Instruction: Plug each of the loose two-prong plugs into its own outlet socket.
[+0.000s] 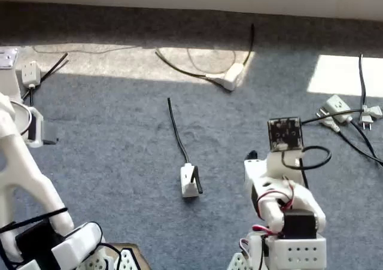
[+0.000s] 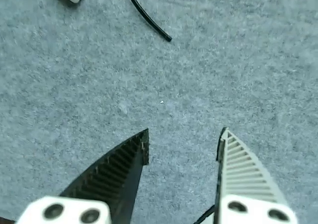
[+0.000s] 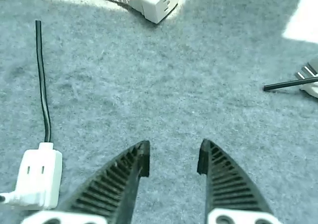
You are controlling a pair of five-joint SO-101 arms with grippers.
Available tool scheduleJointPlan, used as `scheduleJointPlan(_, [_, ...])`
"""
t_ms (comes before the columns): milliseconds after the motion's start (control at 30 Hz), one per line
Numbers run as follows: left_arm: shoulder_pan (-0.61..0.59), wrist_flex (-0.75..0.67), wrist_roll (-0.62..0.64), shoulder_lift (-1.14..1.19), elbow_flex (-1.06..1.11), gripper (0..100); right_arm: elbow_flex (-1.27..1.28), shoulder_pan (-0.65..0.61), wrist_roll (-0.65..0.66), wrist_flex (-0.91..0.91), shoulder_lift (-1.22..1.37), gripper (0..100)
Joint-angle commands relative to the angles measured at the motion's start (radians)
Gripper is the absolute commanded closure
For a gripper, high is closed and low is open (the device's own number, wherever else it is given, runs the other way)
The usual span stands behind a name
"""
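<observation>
Shows left tool point(image 2: 184, 144) and right tool point(image 3: 174, 155) hovering with fingers apart, gripping nothing. Places a white socket block point(image 1: 190, 181) on a black cord mid-worktop point(image 1: 119, 150), with loose white plugs point(image 1: 366, 115) near the high view's right edge. Looks partly done, with some of the plugging apparently still ahead.

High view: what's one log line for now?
left end effector: open, empty | right end effector: open, empty | socket: on carpet by right end effector | plugs: some in sockets, some loose on carpet
</observation>
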Motion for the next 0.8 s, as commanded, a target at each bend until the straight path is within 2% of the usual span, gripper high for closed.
scheduleJointPlan(0, [-0.015, -0.015, 0.009, -0.015, 0.093, 77, -0.417, -0.016, 0.006, 0.136, 0.377, 82.8])
scheduleJointPlan(133, [-0.027, -0.023, 0.011, -0.015, 0.208, 77, -0.831, -0.074, -0.066, 0.367, 0.727, 82.6])
scheduleJointPlan(267, [-0.073, -0.023, 0.014, -0.015, 0.292, 78, -1.207, -0.203, -0.137, 0.587, 1.012, 82.6])
scheduleJointPlan(367, [-0.140, -0.025, 0.014, -0.015, 0.335, 78, -1.415, -0.300, -0.213, 0.636, 1.176, 82.6])
scheduleJointPlan(600, [-0.311, -0.163, 0.014, -0.015, 0.486, 78, -1.472, -0.501, -0.252, 0.625, 1.437, 82.5])
scheduleJointPlan(767, [-0.357, -0.262, 0.014, -0.015, 0.578, 78, -1.468, -0.529, -0.253, 0.556, 1.609, 82.5])
